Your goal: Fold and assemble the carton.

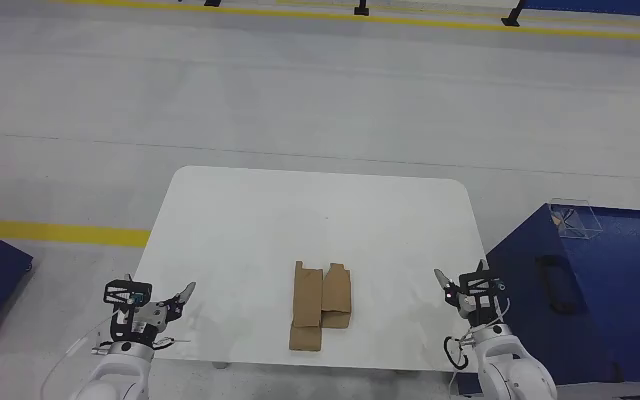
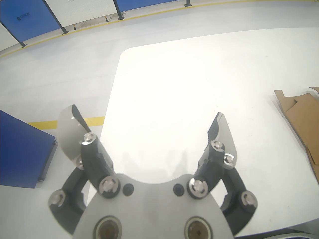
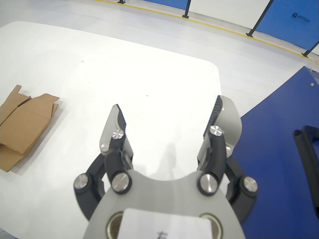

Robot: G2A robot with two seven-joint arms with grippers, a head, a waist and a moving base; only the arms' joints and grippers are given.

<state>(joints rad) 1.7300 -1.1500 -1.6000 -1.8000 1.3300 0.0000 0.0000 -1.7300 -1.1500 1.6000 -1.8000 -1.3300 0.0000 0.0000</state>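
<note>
Carton (image 1: 320, 305): flat brown cardboard, not folded up, two flattened panels side by side with flaps pointing away from the robot. It lies on the white table (image 1: 300, 210) near the front edge, roughly midway between the arms.
Left gripper (image 1: 158, 287): fingers spread wide, nothing between them. It hangs at the table's front left corner, well apart from the carton.
Right gripper (image 1: 460, 270): also wide open and empty-handed, sitting at the front right edge of the table, well apart from the carton.
Beside the table: a blue cabinet (image 1: 570, 300) stands just off the right side, next to the right gripper.
</note>
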